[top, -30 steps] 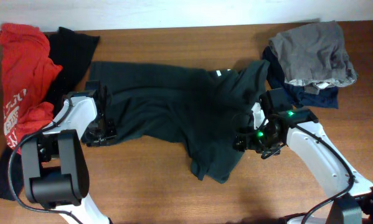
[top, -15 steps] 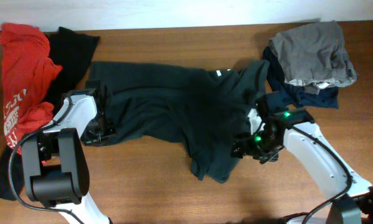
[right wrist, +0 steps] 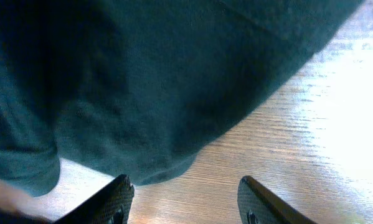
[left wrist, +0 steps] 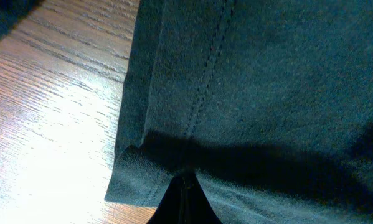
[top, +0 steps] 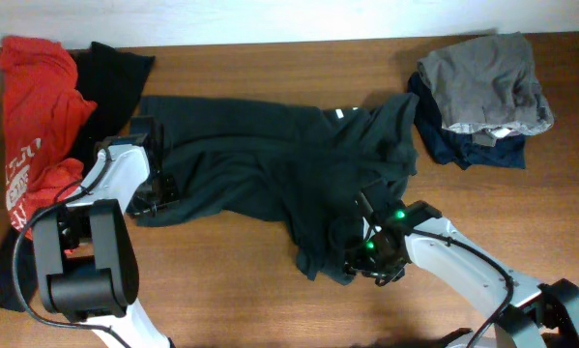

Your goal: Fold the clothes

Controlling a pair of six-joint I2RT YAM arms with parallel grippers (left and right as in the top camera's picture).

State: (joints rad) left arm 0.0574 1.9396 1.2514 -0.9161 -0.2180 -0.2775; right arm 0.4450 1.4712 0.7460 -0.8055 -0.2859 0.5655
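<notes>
Garments are crowding both ends of my surface (top: 221, 290): red shirt (top: 33, 106) and black cloth (top: 110, 72) left, grey top (top: 482, 77) lying on navy garment (top: 487, 153) right. I am failing to read the red shirt's white lettering (top: 16, 179). Between them the dark T-shirt (top: 260, 164) is sprawling; left tool (left wrist: 185, 193) is pinching its hem, right tool (right wrist: 185, 199) is gaping beside its lower edge.

1. Red garment (top: 33, 106), left edge of the overhead frame: white print (top: 18, 181) on its lower part, too small and creased to read.
2. Dark T-shirt (top: 260, 164), centre: small white neck label (top: 342, 114), nothing legible.
3. Wrist views: no lettering.
</notes>
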